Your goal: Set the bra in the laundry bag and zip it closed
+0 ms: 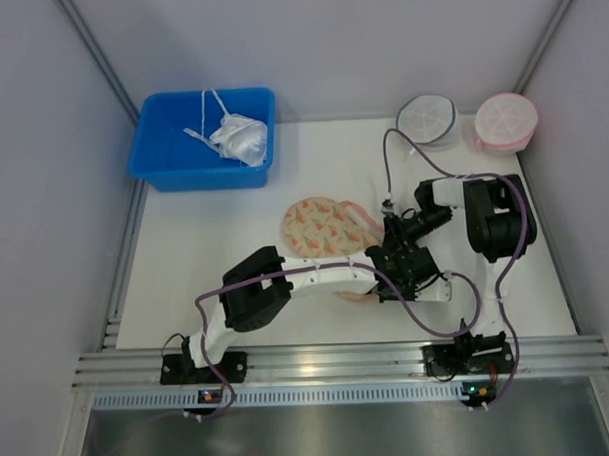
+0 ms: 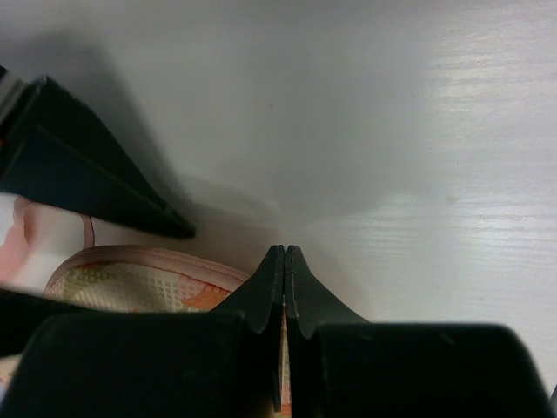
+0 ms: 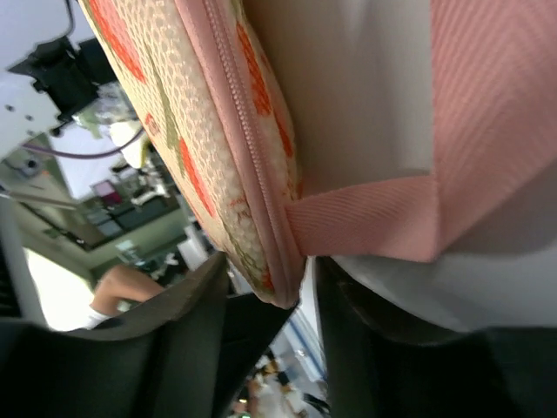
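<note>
The peach floral laundry bag [image 1: 323,227] lies mid-table, its near right end under both grippers. My left gripper [image 1: 394,280] is shut at the bag's pink zipper rim [image 2: 165,261]. Its fingertips [image 2: 285,254] meet, with a thin strip of bag fabric between the fingers lower down. My right gripper [image 1: 392,247] is closing on the bag's end. In the right wrist view the right gripper [image 3: 271,266] has the bag's zipped edge [image 3: 235,131] and a pink ribbed loop [image 3: 365,218] between its fingers. The cream bra is not in view.
A blue bin [image 1: 157,158] at the back left holds a bright white string-strap bra [image 1: 239,138]. A round white mesh pouch [image 1: 427,117] and a round pink mesh pouch [image 1: 506,119] stand at the back right. The two arms are crowded together at centre right.
</note>
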